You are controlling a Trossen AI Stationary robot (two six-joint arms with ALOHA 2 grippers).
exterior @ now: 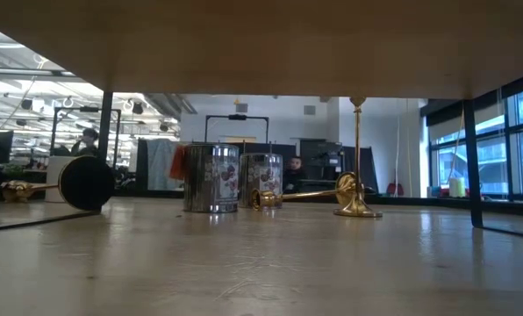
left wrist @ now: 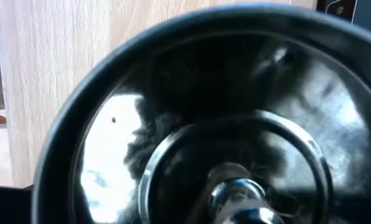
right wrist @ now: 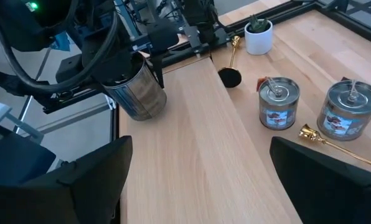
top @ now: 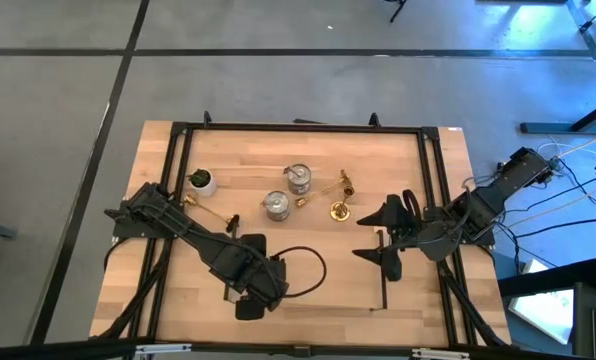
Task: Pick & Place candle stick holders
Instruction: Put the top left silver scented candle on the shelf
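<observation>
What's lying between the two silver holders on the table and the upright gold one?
Another gold holder, tipped on its side, just short of the upright gold holder. The high and low views both show it.

Open-plan lab: desks (exterior: 323, 171), big windows (exterior: 507, 145).

On the bench (top: 308, 290), seen from above, two tins stand near the centre: one tin (top: 298, 178) at about 12 o'clock, the second tin (top: 275, 205) just beside it toward 8 o'clock. A lying candle holder (top: 325, 186) stretches from beside them toward 2 o'clock, and an upright holder (top: 339, 210) stands just below it. A third holder (top: 210, 213) lies at 9 o'clock, with a potted plant (top: 201, 181) beyond it at 10 o'clock. The left gripper (top: 250, 300) sits at 7 o'clock, around another tin (right wrist: 137, 93); the right gripper (top: 373, 238) at 4 o'clock.
</observation>
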